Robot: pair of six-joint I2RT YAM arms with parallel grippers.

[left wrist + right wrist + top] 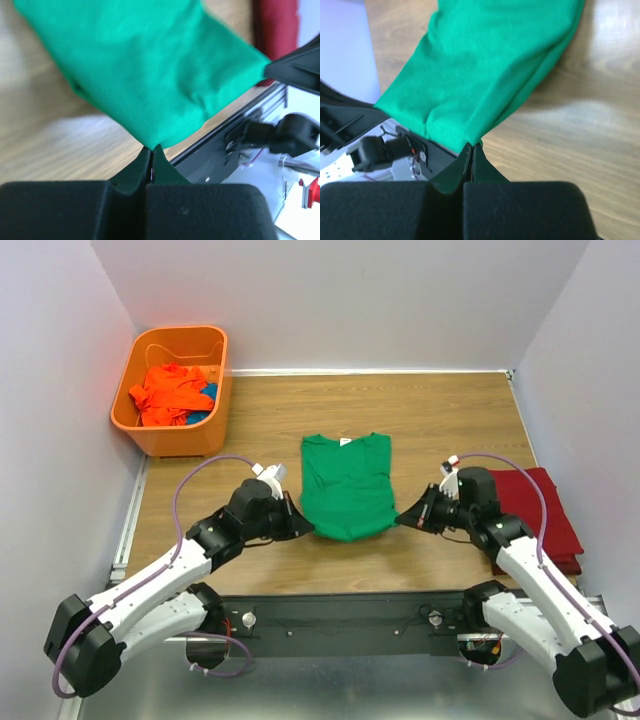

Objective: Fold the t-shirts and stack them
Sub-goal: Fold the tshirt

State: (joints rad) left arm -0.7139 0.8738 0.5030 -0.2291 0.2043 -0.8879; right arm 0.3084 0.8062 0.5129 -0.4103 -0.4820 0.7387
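Observation:
A bright green t-shirt (346, 485) lies on the wooden table with its sleeves folded in and its collar at the far end. My left gripper (305, 527) is shut on the shirt's near left corner (150, 142). My right gripper (403, 521) is shut on the near right corner (475, 140). In both wrist views the hem is lifted a little off the wood. A folded dark red t-shirt (545, 515) lies at the right edge, behind my right arm. An orange t-shirt (170, 395) sits crumpled in the basket.
The orange plastic basket (205, 430) stands at the far left corner, with a bit of blue cloth (208, 392) beside the orange shirt. Walls close the table on the left, back and right. A black metal rail (350, 615) runs along the near edge.

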